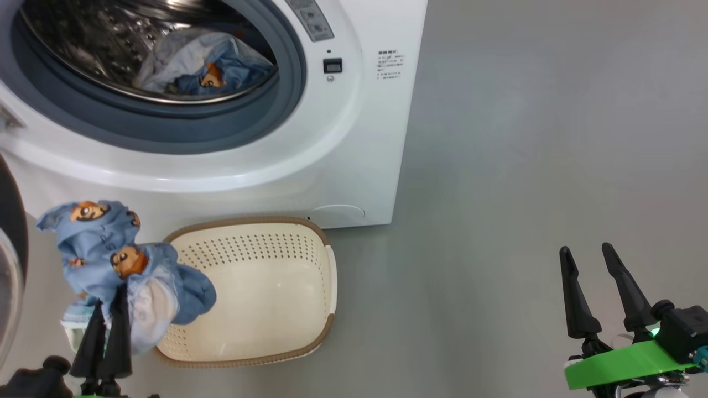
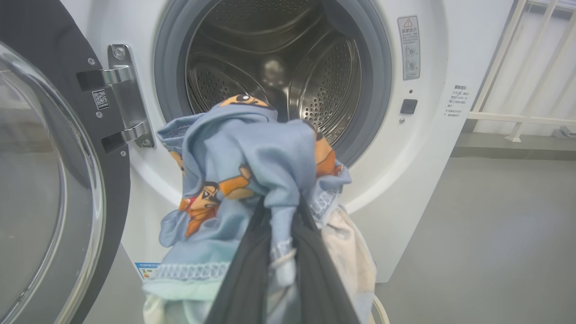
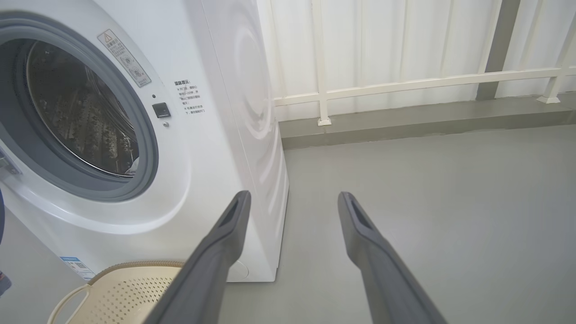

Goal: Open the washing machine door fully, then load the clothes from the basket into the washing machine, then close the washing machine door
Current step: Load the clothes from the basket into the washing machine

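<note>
The white washing machine (image 1: 365, 138) stands open, its black glass door (image 2: 45, 157) swung out to the left on its hinge. A blue bear-print garment and a pale piece (image 1: 204, 66) lie in the steel drum (image 2: 315, 67). My left gripper (image 2: 281, 211) is shut on a bundle of blue bear-print and cream clothes (image 1: 105, 243), held in front of the machine below its opening, over the left end of the basket (image 1: 249, 222). The visible part of the basket's floor is bare. My right gripper (image 3: 293, 198) hangs open and holds nothing, over the floor right of the machine (image 3: 216, 135).
Grey floor (image 1: 525, 166) stretches to the right of the machine. A white railing (image 3: 405, 83) on a low kerb runs along the pale wall behind. The open door's edge (image 1: 8, 249) stands close to my left arm.
</note>
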### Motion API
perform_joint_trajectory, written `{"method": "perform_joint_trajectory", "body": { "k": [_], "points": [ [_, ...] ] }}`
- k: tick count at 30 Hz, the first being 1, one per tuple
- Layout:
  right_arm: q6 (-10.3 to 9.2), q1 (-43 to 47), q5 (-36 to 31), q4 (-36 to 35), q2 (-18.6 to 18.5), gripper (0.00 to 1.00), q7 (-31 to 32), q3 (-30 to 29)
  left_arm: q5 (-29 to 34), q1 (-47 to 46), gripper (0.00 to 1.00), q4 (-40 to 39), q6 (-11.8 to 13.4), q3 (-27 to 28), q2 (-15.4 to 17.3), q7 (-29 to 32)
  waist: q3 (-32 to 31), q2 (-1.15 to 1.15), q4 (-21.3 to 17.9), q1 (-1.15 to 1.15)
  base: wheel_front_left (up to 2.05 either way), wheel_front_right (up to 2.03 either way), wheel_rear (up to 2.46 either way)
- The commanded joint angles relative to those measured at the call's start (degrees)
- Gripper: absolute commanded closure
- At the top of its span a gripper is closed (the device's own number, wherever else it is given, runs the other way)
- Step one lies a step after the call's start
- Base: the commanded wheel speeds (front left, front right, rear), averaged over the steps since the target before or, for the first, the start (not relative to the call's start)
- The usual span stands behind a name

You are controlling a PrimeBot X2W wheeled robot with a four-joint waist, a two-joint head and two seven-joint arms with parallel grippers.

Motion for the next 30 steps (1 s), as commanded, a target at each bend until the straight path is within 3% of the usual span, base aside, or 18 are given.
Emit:
{"method": "perform_joint_trajectory", "body": {
  "k": [1,16,30],
  "points": [
    [0.25,-1.6,0.2,-1.6,-0.7,0.00,-0.3,1.3,-0.3,-2.4,1.00,-1.7,0.0,2.2,1.3,-0.4,1.1,0.00,-0.5,0.00,0.00,0.00,0.00],
    [0.25,-6.6,-0.3,-2.2,0.9,0.00,-0.3,2.2,-2.3,-15.9,1.00,2.9,0.0,2.1,5.1,-0.4,10.1,0.00,-3.4,0.00,0.00,0.00,0.00],
    [0.25,-13.7,-0.3,-2.3,2.7,0.00,-0.3,5.5,-5.0,-42.7,1.00,20.7,0.0,-2.0,14.4,-0.4,21.0,0.00,-8.2,0.00,0.00,0.00,0.00]
  ]
}}
